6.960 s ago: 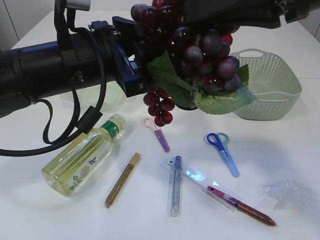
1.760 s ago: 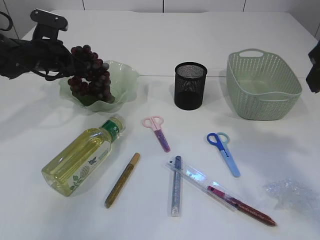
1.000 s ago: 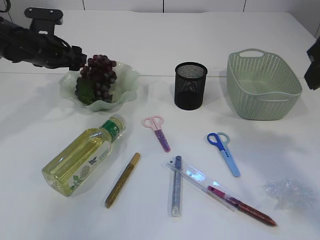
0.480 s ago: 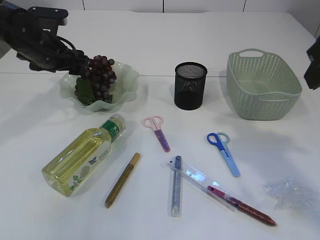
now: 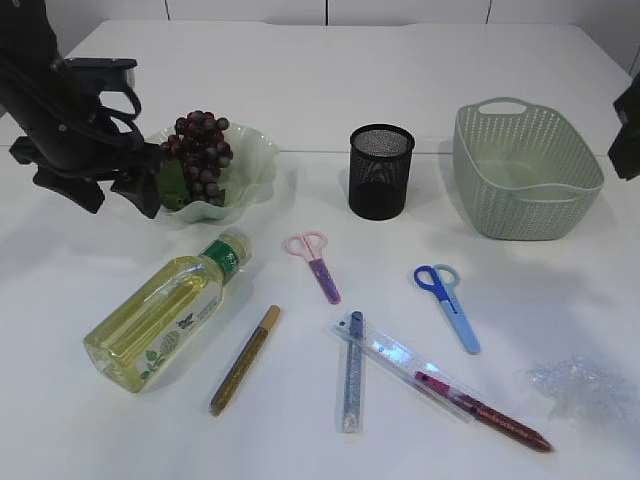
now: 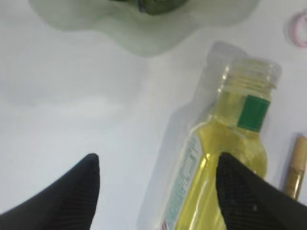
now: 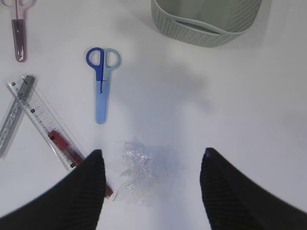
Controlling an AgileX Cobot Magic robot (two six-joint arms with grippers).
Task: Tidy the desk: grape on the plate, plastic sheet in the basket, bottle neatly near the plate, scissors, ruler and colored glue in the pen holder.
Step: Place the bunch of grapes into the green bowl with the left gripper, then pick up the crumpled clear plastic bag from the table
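Exterior view: right hand off-frame

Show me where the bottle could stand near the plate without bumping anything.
Bare table lies between the plate and pen holder, behind the pink scissors. The plate's left is blocked by the left gripper. In front of it lies the bottle. Pens and ruler crowd the front middle.

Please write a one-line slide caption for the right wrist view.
Open right gripper above the crumpled plastic sheet, with blue scissors, ruler and basket nearby.
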